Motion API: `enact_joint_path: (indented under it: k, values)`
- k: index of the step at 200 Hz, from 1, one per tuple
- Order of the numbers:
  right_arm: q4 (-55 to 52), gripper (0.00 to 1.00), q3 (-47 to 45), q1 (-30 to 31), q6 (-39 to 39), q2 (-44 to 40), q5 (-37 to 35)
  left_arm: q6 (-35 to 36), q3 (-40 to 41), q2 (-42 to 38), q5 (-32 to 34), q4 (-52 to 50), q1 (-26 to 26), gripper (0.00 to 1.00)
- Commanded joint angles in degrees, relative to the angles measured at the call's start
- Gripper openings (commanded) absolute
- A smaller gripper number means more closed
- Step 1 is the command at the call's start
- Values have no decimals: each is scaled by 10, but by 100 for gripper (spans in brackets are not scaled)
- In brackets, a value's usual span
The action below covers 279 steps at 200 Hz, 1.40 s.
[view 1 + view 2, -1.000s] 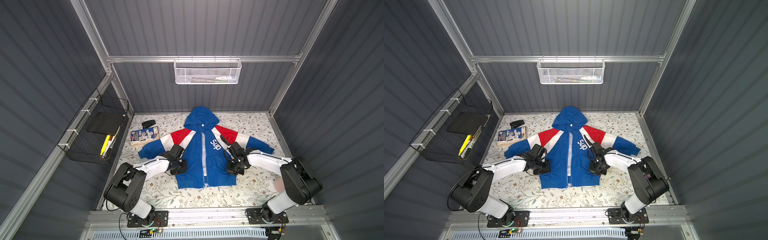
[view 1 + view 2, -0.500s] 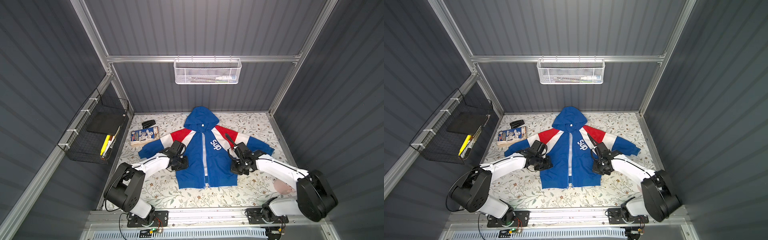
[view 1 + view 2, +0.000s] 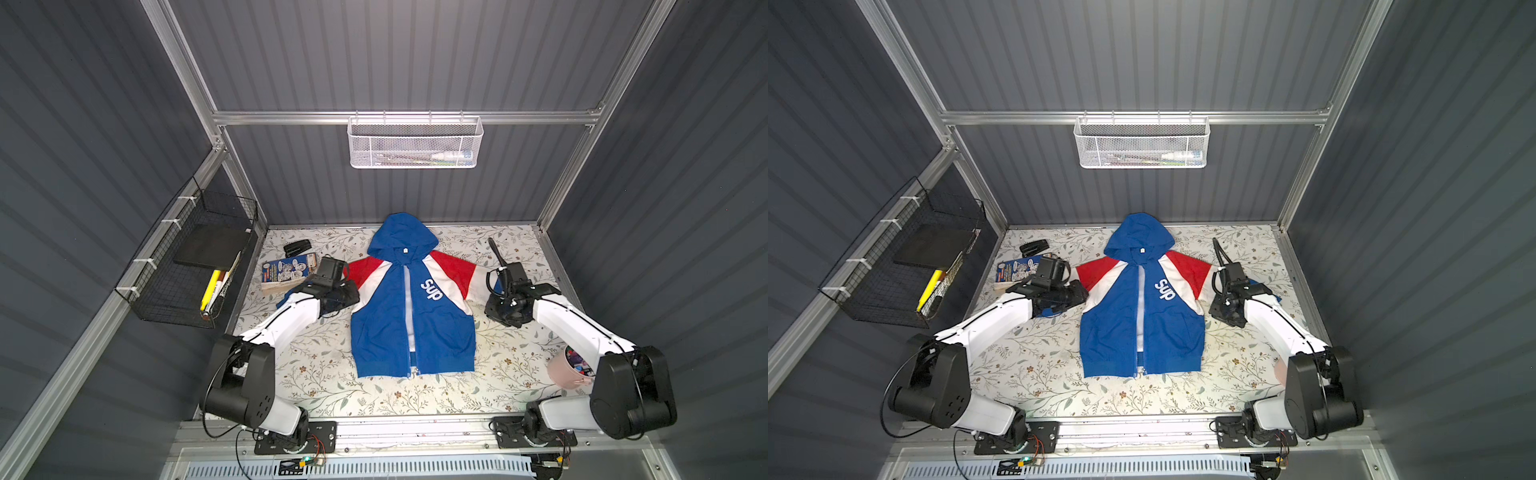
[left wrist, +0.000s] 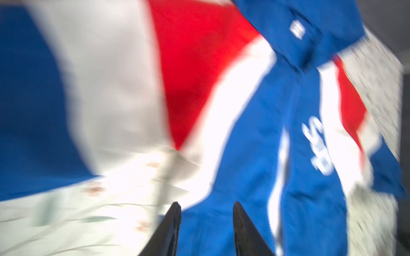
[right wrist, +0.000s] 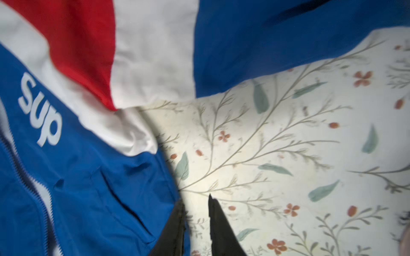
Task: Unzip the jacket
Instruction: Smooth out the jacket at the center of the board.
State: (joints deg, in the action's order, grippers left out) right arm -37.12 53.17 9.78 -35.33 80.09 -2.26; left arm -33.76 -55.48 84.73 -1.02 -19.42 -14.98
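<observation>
The jacket (image 3: pixel 386 328) (image 3: pixel 1113 332) lies flat mid-table, hood toward the back wall. It is royal blue with red and white shoulder panels. A strip of white lining shows along its front zipper (image 3: pixel 409 316) down to near the hem. My left gripper (image 3: pixel 351 291) (image 4: pixel 206 205) hovers at the jacket's left armpit, open, with blue and white cloth and some floral table behind its fingers. My right gripper (image 3: pixel 490 311) (image 5: pixel 195 200) stands just off the jacket's right edge over the floral table (image 5: pixel 288 144). It is open by a narrow gap and holds nothing. The arms hide most of both sleeves.
A booklet (image 3: pixel 286 270) and a small black object (image 3: pixel 297 248) lie at the back left. A pink cup (image 3: pixel 561 372) stands by the right arm's base. A black wire basket (image 3: pixel 195 257) hangs on the left wall, a white mesh basket (image 3: pixel 415 143) on the back wall.
Both grippers were shut and are now open. They have drawn outward off the jacket's front panels, the left toward the left sleeve, the right onto the table beside the jacket.
</observation>
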Motion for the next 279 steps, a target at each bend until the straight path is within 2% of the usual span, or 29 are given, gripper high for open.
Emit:
enact_joint_path:
  k: [1,19,41,83,113,142,175,185,243,279]
  values:
    - [-14,24,37,-9,23,10,-22,-6,-2,-12,81,-23,52,43]
    - [-17,24,51,-10,30,15,-21,-9,-10,8,100,-21,96,43]
    - [-14,24,53,-13,33,11,-17,-10,-15,33,125,-12,134,47]
    - [-3,24,36,-19,30,10,-7,7,-71,116,181,-41,161,46]
    - [9,24,35,-29,32,14,-1,29,-94,158,171,-34,183,37]
    - [19,23,50,-53,37,24,15,60,-108,179,123,-2,189,23]
    - [25,18,73,-91,35,45,21,64,-135,211,123,-14,194,3]
    - [28,17,80,-106,31,56,27,63,-142,220,122,-22,195,0]
    - [22,15,122,-182,6,125,40,63,-136,231,146,-82,196,0]
    - [18,13,145,-206,-6,185,16,64,-120,225,154,-86,196,0]
